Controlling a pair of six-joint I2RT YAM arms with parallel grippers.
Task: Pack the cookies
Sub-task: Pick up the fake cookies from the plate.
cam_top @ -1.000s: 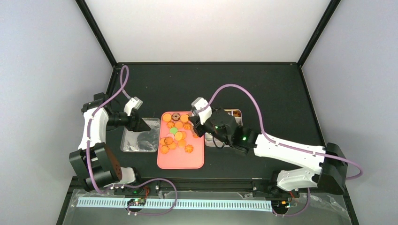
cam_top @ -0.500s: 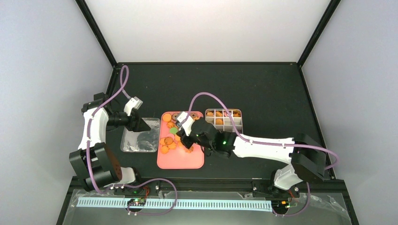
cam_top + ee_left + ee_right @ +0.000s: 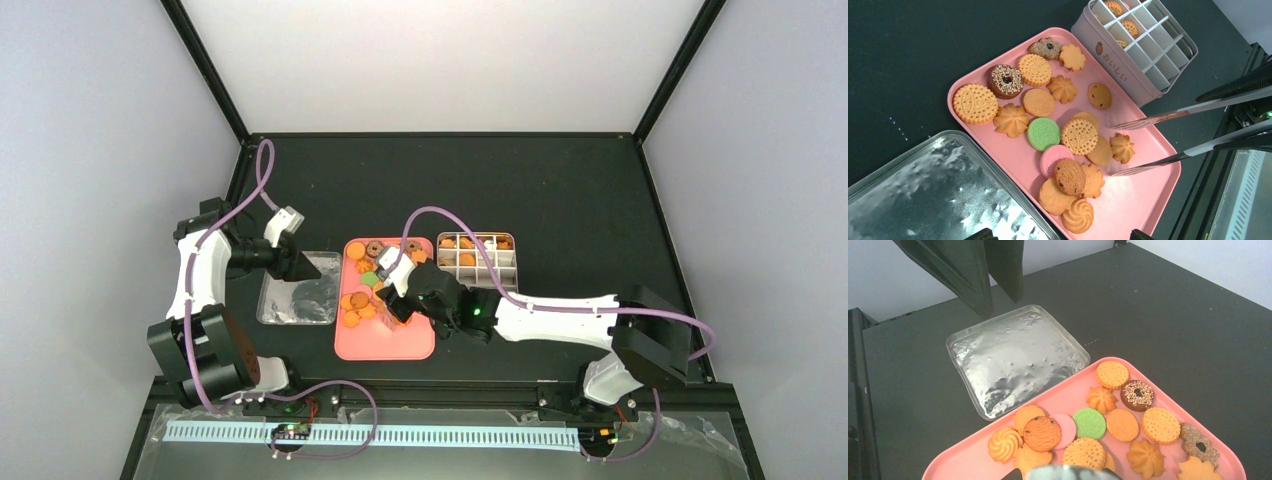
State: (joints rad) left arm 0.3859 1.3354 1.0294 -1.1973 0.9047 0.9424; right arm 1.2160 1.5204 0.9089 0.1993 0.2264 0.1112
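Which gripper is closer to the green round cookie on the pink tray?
Right. The right gripper hovers over the pink rectangular tray just beside the green round cookie; the left gripper hangs off the tray, over the shiny silver metal pan.

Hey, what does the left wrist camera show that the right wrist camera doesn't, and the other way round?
Only the left wrist view shows the white gridded tin, with a few cookies in its compartments, and the right gripper, its thin fingers apart over the pink tray. Only the right wrist view shows the left gripper, open near the silver tray, which is seen whole here. Both show the pink tray, the cookies loose on it, including the green cookie, and at least part of the silver tray.
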